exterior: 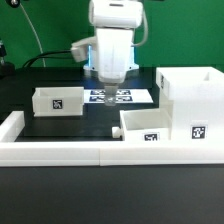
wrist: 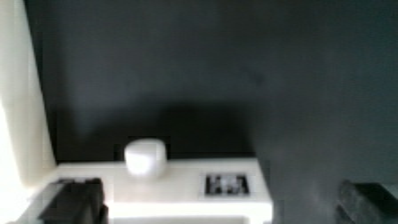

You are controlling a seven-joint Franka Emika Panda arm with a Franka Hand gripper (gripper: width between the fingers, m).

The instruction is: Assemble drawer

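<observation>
The drawer's tall open-fronted box housing (exterior: pixel 194 100) stands at the exterior view's right. One tray (exterior: pixel 57 100) sits at the left. A second tray (exterior: pixel 141 124) lies by the front wall, against the housing, its knob (exterior: pixel 117 131) pointing left. My gripper (exterior: pixel 109 80) hangs above the table's middle, in front of the marker board (exterior: pixel 122 96), open and empty. In the wrist view a white tray (wrist: pixel 178 185) with a round knob (wrist: pixel 146 155) and a tag (wrist: pixel 226 185) lies below my gripper (wrist: pixel 222 205). The dark fingers (wrist: pixel 71 205) stand wide apart and hold nothing.
A long low white wall (exterior: pixel 60 150) edges the black table at the front and also shows in the wrist view (wrist: pixel 15 100). Black table surface (wrist: pixel 231 70) stretches beyond the tray. Cables and dark equipment stand behind the table.
</observation>
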